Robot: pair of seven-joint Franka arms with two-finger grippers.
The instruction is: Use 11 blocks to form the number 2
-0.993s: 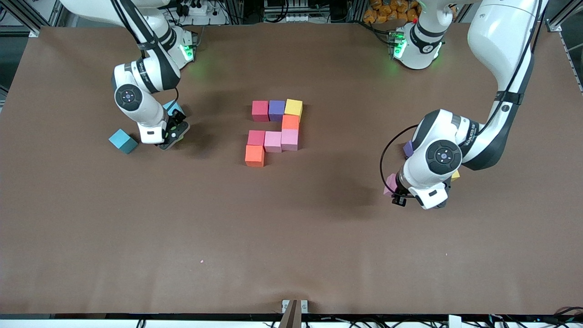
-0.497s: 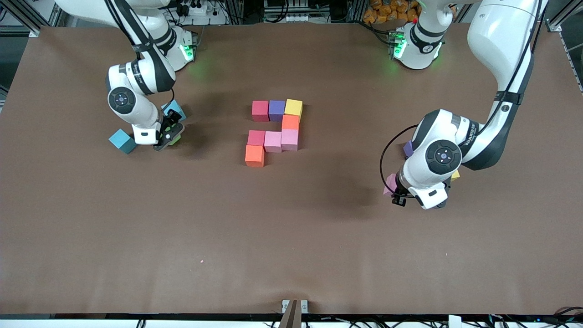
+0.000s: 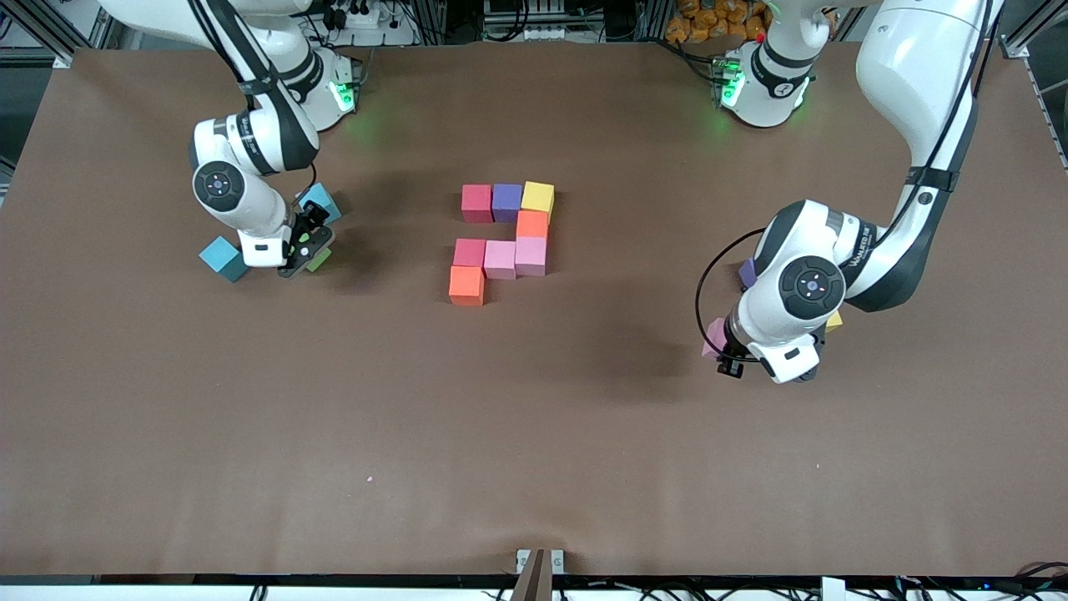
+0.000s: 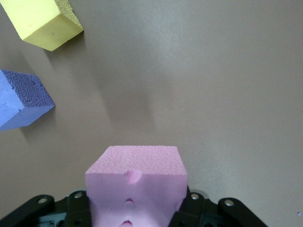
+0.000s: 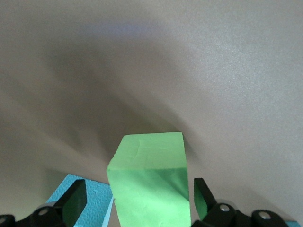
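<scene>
Eight blocks [image 3: 501, 242] lie joined mid-table. The left gripper [image 3: 724, 349], at four o'clock from them, pinches a pink block [image 4: 136, 179]; a purple block [image 4: 21, 98] and a yellow block [image 4: 45, 21] lie close by. The right gripper [image 3: 305, 249], at nine o'clock, is spread around a green block [image 5: 149, 182], between two blue cubes [image 3: 224, 258]. Bare table [image 3: 534, 434] stretches toward six o'clock.

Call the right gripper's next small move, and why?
Probably close on the green block. The right gripper is open, its fingers on either side of the block, between the two blue cubes. The left gripper already holds a pink block.
</scene>
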